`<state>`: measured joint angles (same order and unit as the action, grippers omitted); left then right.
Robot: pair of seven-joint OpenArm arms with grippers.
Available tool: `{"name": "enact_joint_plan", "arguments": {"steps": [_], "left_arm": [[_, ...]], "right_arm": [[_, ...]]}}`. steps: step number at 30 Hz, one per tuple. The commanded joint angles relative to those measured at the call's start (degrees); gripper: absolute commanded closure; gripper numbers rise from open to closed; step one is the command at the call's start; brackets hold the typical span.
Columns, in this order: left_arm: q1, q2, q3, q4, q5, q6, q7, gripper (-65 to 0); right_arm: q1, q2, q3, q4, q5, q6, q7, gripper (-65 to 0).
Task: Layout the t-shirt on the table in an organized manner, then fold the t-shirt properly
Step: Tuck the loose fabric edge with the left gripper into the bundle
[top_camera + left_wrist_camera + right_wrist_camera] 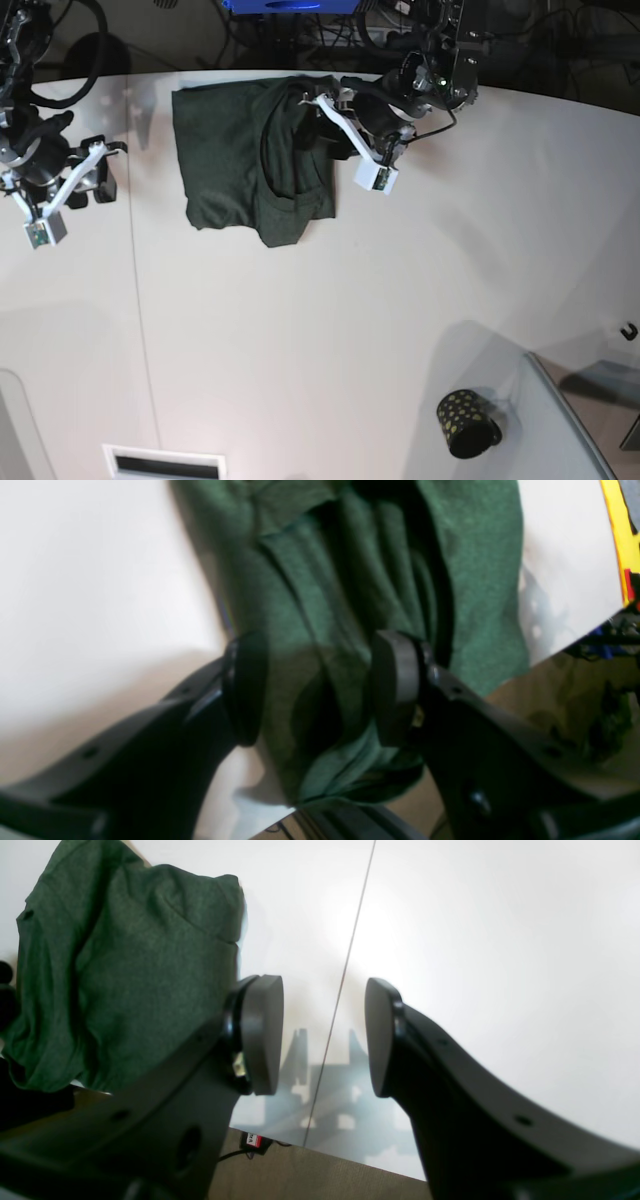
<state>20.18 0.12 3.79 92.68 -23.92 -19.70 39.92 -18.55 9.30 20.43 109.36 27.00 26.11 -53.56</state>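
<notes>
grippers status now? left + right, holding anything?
Left gripper: open, jaws astride bunched folds of the dark green thin-fabric t-shirt, not clamped.
Right gripper: open, empty, over the smooth white table.

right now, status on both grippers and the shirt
Left gripper open, straddling bunched t-shirt, no grip. Right gripper open over bare table. Shirt crumpled at far edge. Cup well clear.

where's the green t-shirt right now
In the base view the t-shirt lies bunched at the far edge of the table, left of centre, with the left gripper over its right side and the right gripper off to its left.
</notes>
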Motion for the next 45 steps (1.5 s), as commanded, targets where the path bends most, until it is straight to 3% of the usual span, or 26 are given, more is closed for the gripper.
{"name": "enact_joint_plan", "arguments": {"steps": [1, 5, 11, 16, 20, 27, 31, 34, 38, 42, 45], "left_arm": [[-0.45, 0.19, 1.35, 0.11, -0.82, -0.47, -0.67, -31.9], [-1.59, 0.19, 3.28, -1.39, -0.82, -0.38, -0.67, -29.6], [-1.68, 0.28, 2.58, -1.12, -0.82, -0.38, -0.67, 0.0], [-1.59, 0.10, 2.41, -1.21, -0.82, -0.21, -0.84, 0.0], [-1.06, 0.01, -0.85, -0.60, -0.82, 3.22, -0.84, 0.0], [0.78, -0.52, -1.46, 2.13, -0.47, 3.48, -0.84, 0.0], [2.36, -2.27, -3.57, 4.06, -0.47, 3.75, -0.76, 0.0], [5.00, -4.38, -11.92, 4.33, -0.47, 7.18, -0.76, 0.0], [8.61, -8.60, -24.06, 4.33, -0.39, 8.50, -0.84, 0.0], [12.03, -11.33, -35.22, 4.41, -0.39, 8.50, -0.84, 0.0], [13.27, -11.50, -41.11, 4.41, -0.39, 8.41, -0.84, 0.0]], "right_arm": [[0.57, 0.59, 0.45, 0.84, 0.82, 0.31, 1.12, -24.6], [0.57, 0.59, 0.45, 0.75, 0.82, 0.31, 1.21, -24.6], [0.57, 0.59, 0.45, 0.75, 0.82, 0.31, 1.21, -24.5], [0.57, 0.59, 0.45, 0.75, 0.82, 0.31, 1.30, -24.5], [0.57, 1.38, 0.45, 0.75, 0.82, 0.31, 1.30, -24.5], [0.66, 1.82, -0.07, -0.31, 1.00, 0.49, 1.38, -24.5], [0.66, 1.91, -3.94, 0.05, 0.73, 7.25, 1.30, -24.9], [0.22, 2.52, -10.71, 1.89, -0.41, 7.25, 1.38, -24.5], [-0.05, 2.35, -25.04, 4.27, -11.66, 7.17, 1.82, -24.3], [-0.22, -0.99, -38.93, 4.09, -29.33, 7.17, 4.90, -24.3], [0.22, -3.28, -46.05, 2.42, -38.13, 6.90, 5.43, -24.9]]}}
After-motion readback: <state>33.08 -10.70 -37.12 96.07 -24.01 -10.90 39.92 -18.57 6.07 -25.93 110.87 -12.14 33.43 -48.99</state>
